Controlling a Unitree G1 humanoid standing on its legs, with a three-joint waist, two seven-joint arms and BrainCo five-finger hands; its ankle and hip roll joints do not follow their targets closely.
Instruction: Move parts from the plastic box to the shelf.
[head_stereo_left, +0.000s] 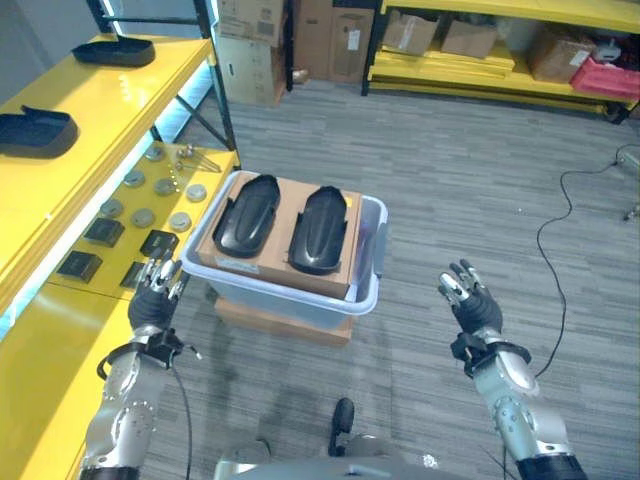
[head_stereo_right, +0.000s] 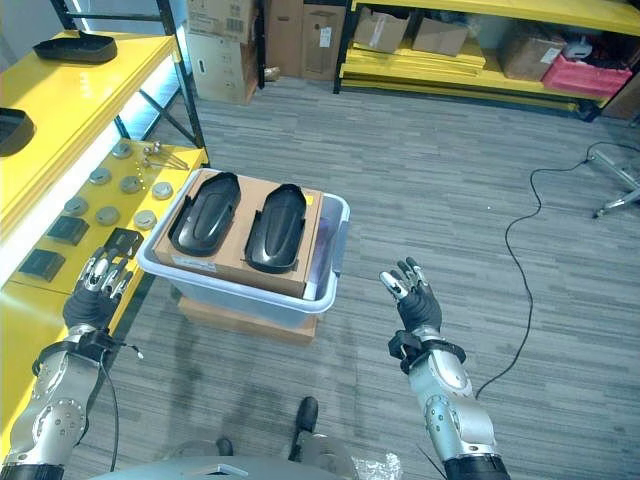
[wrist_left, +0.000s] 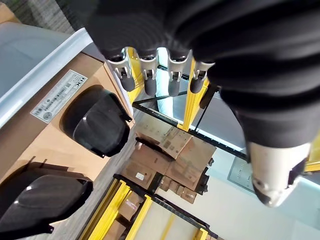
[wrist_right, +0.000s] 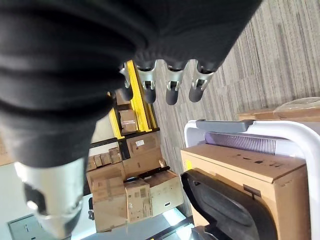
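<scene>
A pale plastic box (head_stereo_left: 371, 290) stands on a cardboard carton in front of me. Inside it a brown cardboard insert (head_stereo_left: 330, 275) carries two black moulded parts, the left part (head_stereo_left: 247, 214) and the right part (head_stereo_left: 320, 228), side by side. My left hand (head_stereo_left: 152, 300) hangs open by the box's left corner, over the yellow shelf edge, holding nothing. To the right of the box my right hand (head_stereo_left: 470, 302) is raised above the floor, open and holding nothing. The yellow shelf (head_stereo_left: 95, 110) on the left bears two more black parts (head_stereo_left: 35, 132).
The lower shelf level (head_stereo_left: 60, 340) holds several round metal discs (head_stereo_left: 145, 217), small black blocks (head_stereo_left: 158, 243) and some bolts. Cardboard boxes (head_stereo_left: 330, 40) and yellow racking (head_stereo_left: 500, 65) line the far wall. Grey carpet stretches to the right of the box.
</scene>
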